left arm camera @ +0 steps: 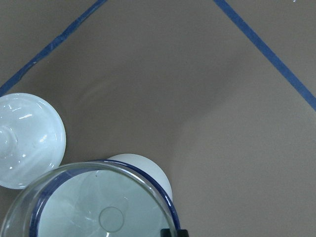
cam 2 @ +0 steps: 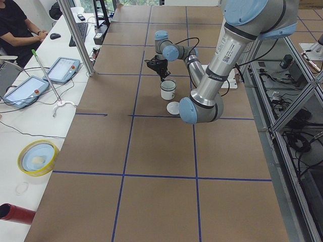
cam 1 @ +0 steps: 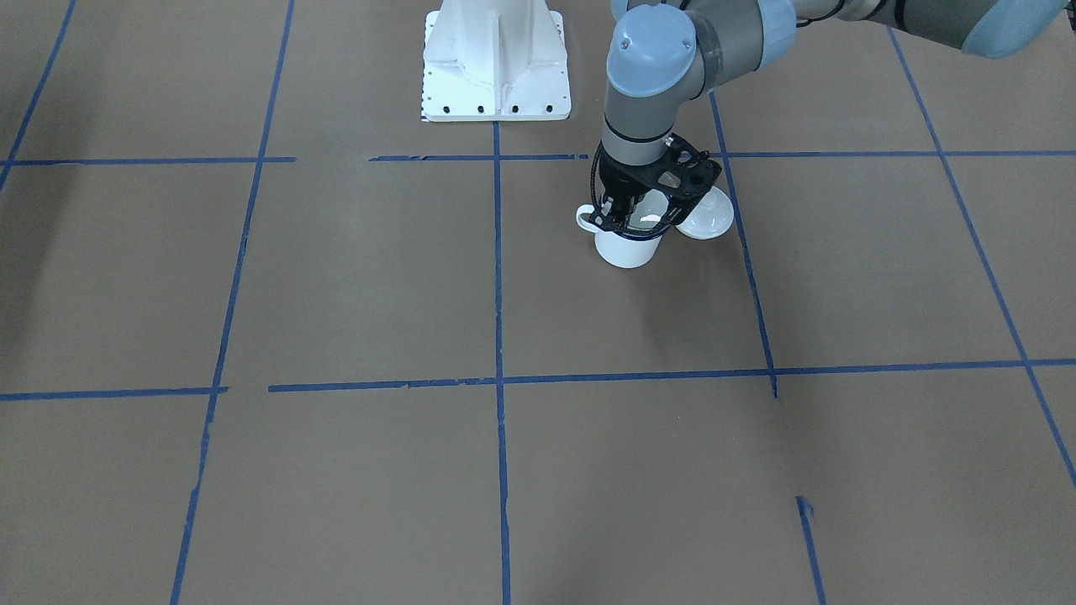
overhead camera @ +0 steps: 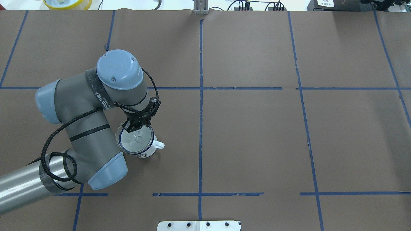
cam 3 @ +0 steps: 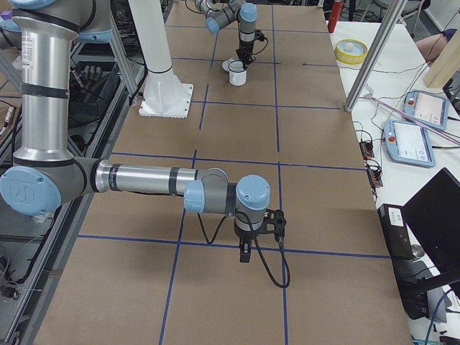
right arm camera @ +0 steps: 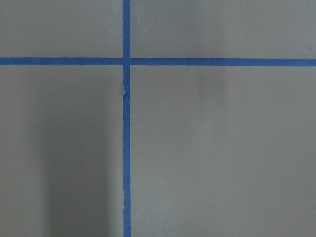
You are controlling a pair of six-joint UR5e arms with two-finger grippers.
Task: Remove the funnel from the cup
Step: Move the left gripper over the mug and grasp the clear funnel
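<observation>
The white cup (overhead camera: 145,154) with a dark blue rim stands upright on the brown table, its handle (overhead camera: 159,146) pointing toward the table's middle. The clear funnel (overhead camera: 136,139) sits in its mouth. In the left wrist view the funnel (left arm camera: 98,207) fills the cup (left arm camera: 148,168), its rim just outside the blue rim. My left gripper (overhead camera: 136,127) points down at the funnel's far rim and looks shut on it; one fingertip (left arm camera: 174,232) shows at that rim. My right gripper (cam 3: 244,255) hangs low over bare table far away; it is open.
A white domed lid (cam 1: 706,217) lies beside the cup, on the arm's side, and also shows in the left wrist view (left arm camera: 27,140). The white robot base (cam 1: 496,59) stands behind. A yellow bowl (cam 2: 38,156), a red cylinder (cam 2: 15,214) and tablets lie on the side table.
</observation>
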